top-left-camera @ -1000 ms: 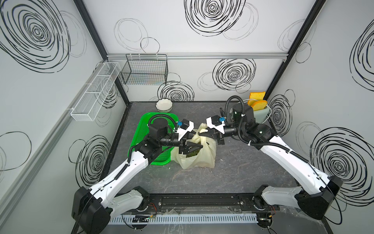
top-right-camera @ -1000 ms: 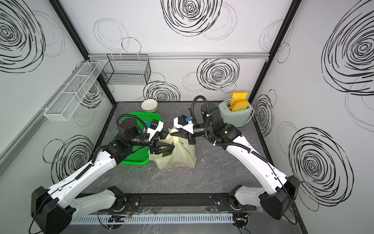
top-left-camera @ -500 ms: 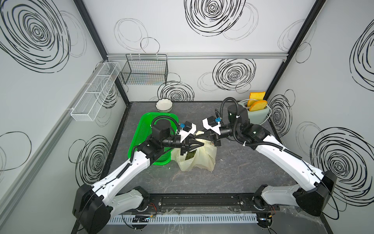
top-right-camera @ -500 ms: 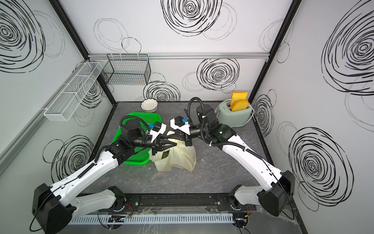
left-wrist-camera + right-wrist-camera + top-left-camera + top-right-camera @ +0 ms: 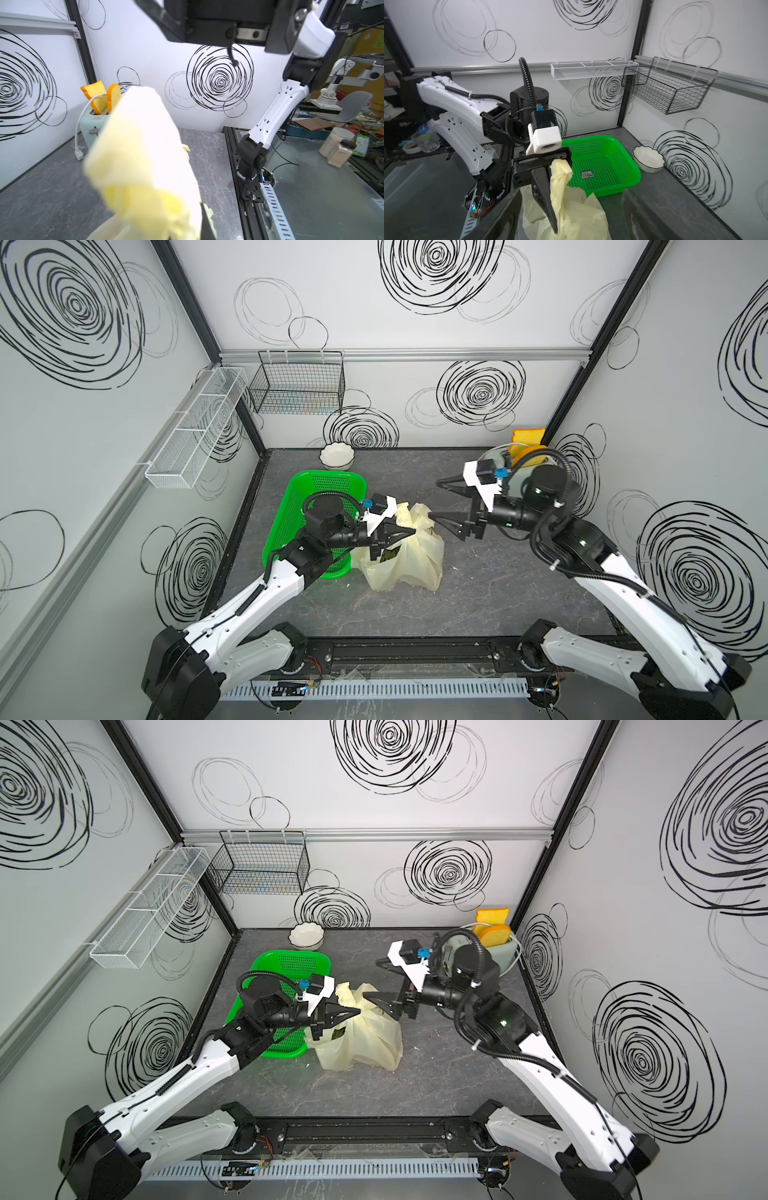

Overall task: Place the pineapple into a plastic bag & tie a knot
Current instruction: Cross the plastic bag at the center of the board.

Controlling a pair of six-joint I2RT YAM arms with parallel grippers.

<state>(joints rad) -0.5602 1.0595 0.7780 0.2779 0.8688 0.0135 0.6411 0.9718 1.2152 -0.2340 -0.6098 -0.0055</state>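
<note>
The pale-yellow plastic bag [image 5: 409,568] [image 5: 365,1048] stands on the dark table beside the green basket. A dark patch shows through its wall; the pineapple is otherwise hidden. My left gripper [image 5: 409,532] [image 5: 356,1014] is shut on a twisted handle strip [image 5: 560,178] that rises from the bag's top. That strip fills the left wrist view as a yellow blur [image 5: 141,155]. Bunched handle ends [image 5: 413,514] stick up there; I cannot tell whether they form a knot. My right gripper [image 5: 433,499] [image 5: 371,979] hangs open just right of the bag top, holding nothing.
A green basket [image 5: 320,497] lies left of the bag under my left arm. Behind it sits a white bowl [image 5: 337,455]. A toaster with toast [image 5: 525,448] stands at the back right. A black wire basket [image 5: 297,385] and a white mesh shelf [image 5: 195,427] hang on the walls.
My left gripper closed on the handle strip. My right gripper let go of the bag, opened wide and drew back to the right, lifting slightly.
</note>
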